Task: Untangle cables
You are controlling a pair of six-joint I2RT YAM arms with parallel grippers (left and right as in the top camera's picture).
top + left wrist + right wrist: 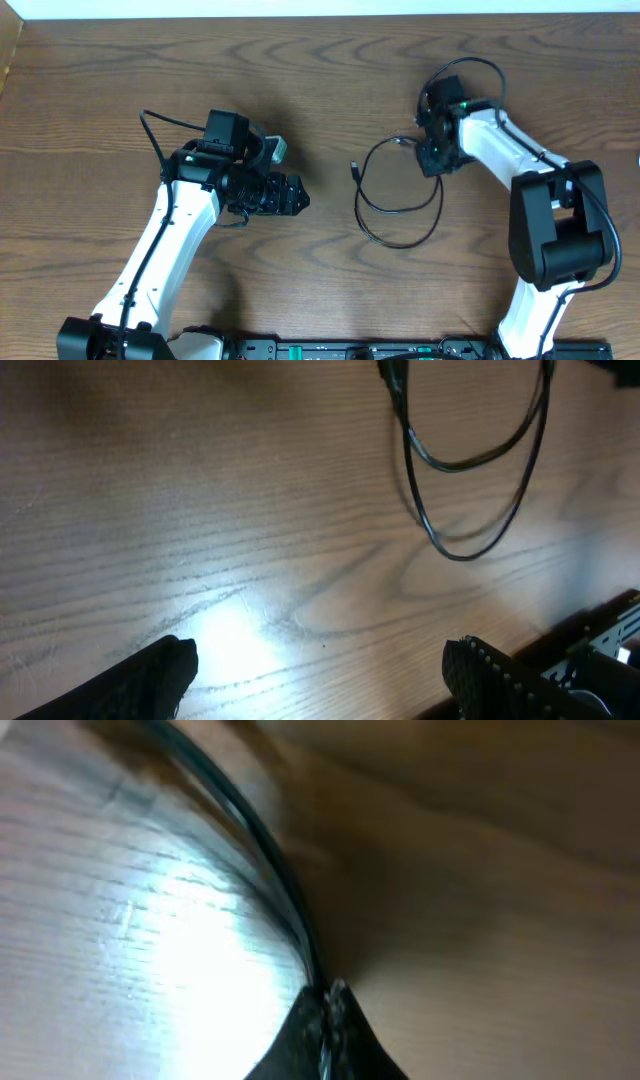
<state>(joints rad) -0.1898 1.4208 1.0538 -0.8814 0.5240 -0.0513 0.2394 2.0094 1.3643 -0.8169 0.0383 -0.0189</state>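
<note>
One view, right wrist, shows right tool (325,1010) pinching black cable (262,855).

Very close over wood table (500,910), glare at left. Black cable (262,848) curving down into dark right gripper (326,1025), seemingly pinched there; blurred.

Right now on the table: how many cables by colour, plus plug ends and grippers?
Thin black looped cable: 1
White cable: 0
Small black plug ends: 2
Two-finger grippers: 2 (left gripper open, right gripper shut on the cable)
Total: 5
</note>
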